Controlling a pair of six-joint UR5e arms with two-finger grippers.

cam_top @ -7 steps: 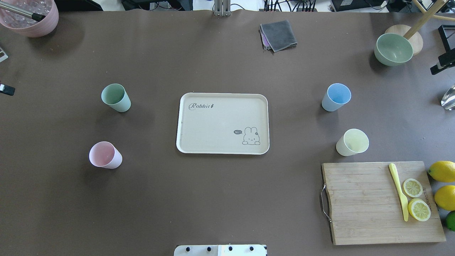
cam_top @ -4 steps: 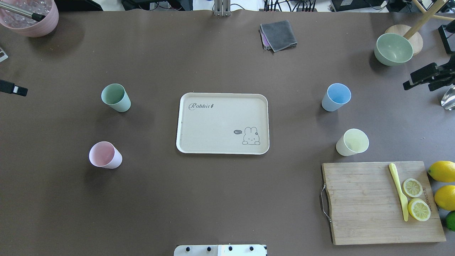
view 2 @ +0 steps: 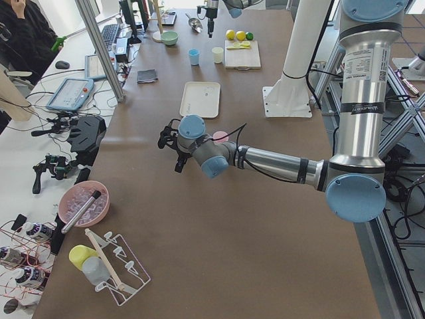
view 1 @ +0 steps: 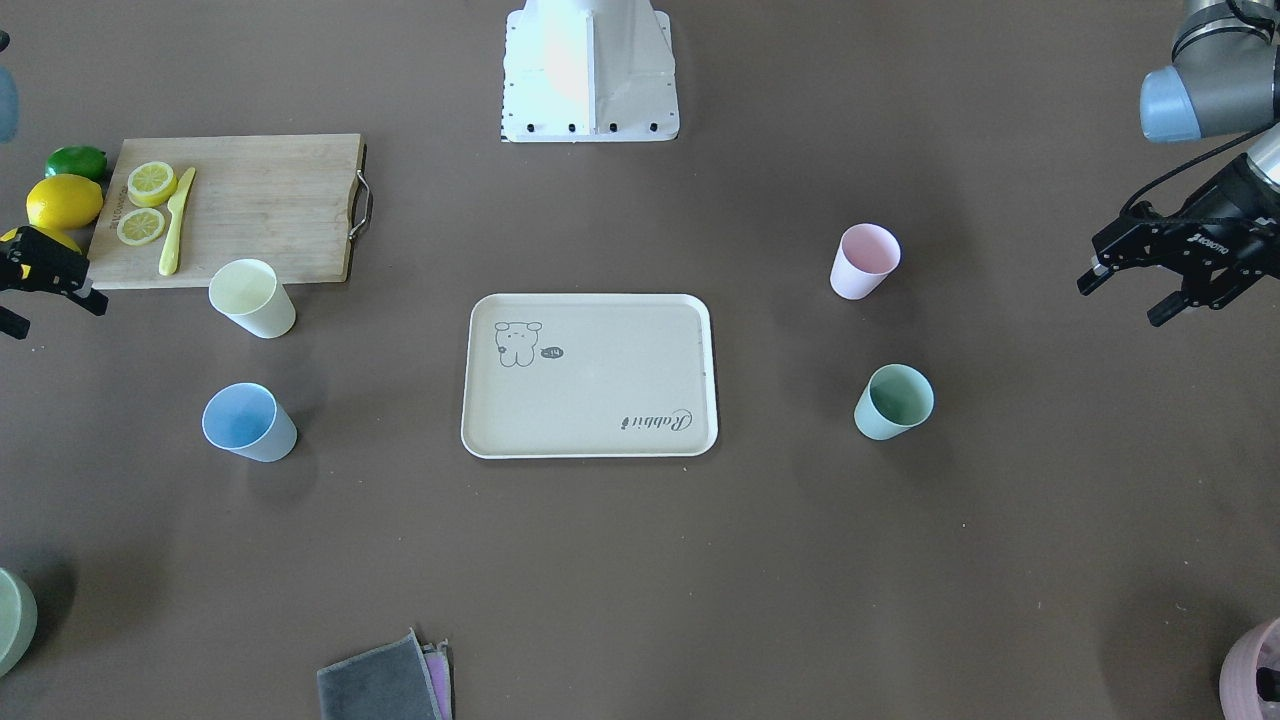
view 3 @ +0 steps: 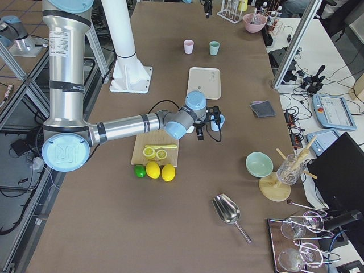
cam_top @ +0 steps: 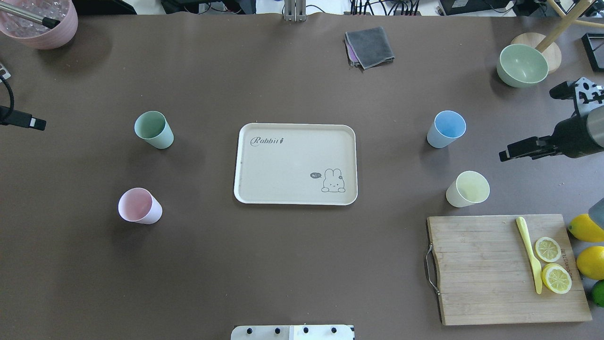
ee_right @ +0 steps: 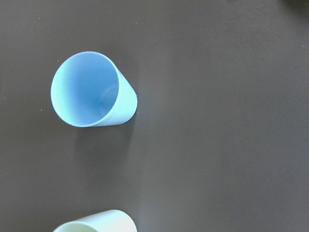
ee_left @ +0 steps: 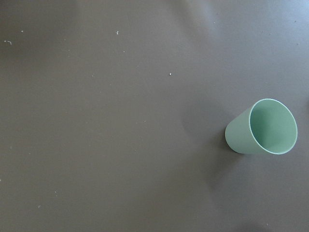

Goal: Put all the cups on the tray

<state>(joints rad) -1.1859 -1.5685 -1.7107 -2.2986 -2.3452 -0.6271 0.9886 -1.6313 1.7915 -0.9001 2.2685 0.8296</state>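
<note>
The cream tray lies flat mid-table with nothing on it, also in the front view. The mint green cup and the pink cup stand upright left of it. The light blue cup and the pale yellow cup stand upright to its right. My left gripper is open and empty, out beyond the mint cup. My right gripper is open and empty, just outside the blue cup and the yellow cup.
A wooden cutting board with lemon slices and a yellow knife lies front right, whole lemons beside it. A green bowl stands back right, a grey cloth at the back, and a pink ribbed container back left.
My right gripper has come in from the right edge toward the blue and yellow cups. My left gripper has edged inward from the left. No cup has moved.
</note>
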